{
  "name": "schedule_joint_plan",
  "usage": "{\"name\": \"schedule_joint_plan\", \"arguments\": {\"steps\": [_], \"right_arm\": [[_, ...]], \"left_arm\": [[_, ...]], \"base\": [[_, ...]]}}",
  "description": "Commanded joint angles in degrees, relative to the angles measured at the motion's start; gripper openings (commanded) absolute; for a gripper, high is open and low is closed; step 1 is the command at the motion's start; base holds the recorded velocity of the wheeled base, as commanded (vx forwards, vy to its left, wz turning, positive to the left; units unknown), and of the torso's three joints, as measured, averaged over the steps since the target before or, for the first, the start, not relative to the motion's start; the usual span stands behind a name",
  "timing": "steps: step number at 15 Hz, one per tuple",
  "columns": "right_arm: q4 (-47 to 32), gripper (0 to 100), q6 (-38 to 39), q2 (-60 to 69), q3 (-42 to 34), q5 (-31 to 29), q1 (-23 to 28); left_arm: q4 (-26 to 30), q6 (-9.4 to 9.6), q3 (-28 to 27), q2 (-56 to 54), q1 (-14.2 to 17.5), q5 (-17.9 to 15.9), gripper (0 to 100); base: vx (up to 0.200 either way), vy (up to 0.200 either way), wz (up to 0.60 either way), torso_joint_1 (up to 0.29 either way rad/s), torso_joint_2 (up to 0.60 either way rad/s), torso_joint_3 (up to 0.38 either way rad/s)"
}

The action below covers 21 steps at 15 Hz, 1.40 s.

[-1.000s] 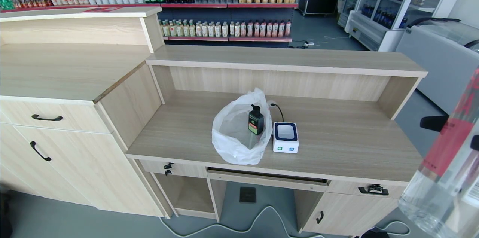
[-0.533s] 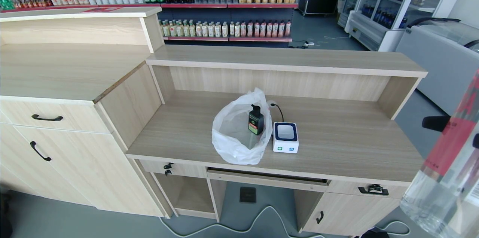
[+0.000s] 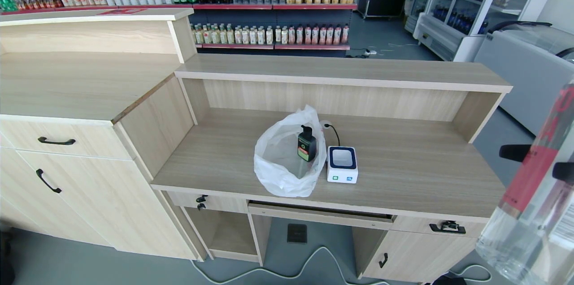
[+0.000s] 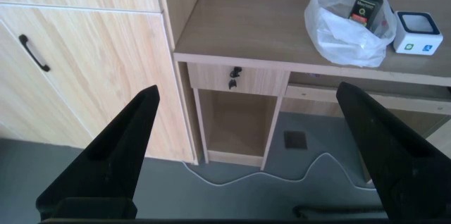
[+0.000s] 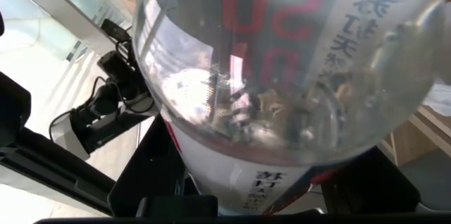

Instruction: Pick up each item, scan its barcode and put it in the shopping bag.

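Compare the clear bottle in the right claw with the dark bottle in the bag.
The clear bottle wears a red label; the dark bottle a mostly green one, with a pump top. The clear bottle is held tilted in the right claw; the dark bottle stands upright in the bag. Both are labelled.

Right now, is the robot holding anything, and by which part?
The right gripper holds a clear bottle around its red-labelled middle; the left gripper is open and empty.
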<state>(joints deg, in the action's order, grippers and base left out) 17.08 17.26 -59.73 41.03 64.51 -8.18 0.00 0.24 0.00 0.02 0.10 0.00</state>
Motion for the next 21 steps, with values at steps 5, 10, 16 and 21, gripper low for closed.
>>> {"name": "schedule_joint_plan", "arguments": {"steps": [5, 10, 16, 21], "right_arm": [[0.0, 0, -0.4, 0.1, -0.2, -0.5, 1.3], [0.0, 0, -22.5, -8.9, 0.5, -0.9, 21.5], [-0.6, 0, -44.9, -19.3, 4.9, -26.7, 31.0], [-0.8, 0, -60.7, -22.3, 4.5, -35.1, 34.3]], "left_arm": [[0.0, 0.02, 0.0, 0.0, 0.0, 0.0, 100], [0.0, 0.02, 0.0, 0.0, 0.0, 0.0, 100], [0.0, 0.02, 0.0, 0.0, 0.0, 0.0, 100], [0.0, 0.02, 0.0, 0.0, 0.0, 0.0, 100]], "base": [[0.000, 0.000, 0.00, 0.000, 0.00, 0.000], [0.000, 0.000, 0.00, 0.000, 0.00, 0.000], [0.000, 0.000, 0.00, 0.000, 0.00, 0.000], [0.000, 0.000, 0.00, 0.000, 0.00, 0.000]]}}
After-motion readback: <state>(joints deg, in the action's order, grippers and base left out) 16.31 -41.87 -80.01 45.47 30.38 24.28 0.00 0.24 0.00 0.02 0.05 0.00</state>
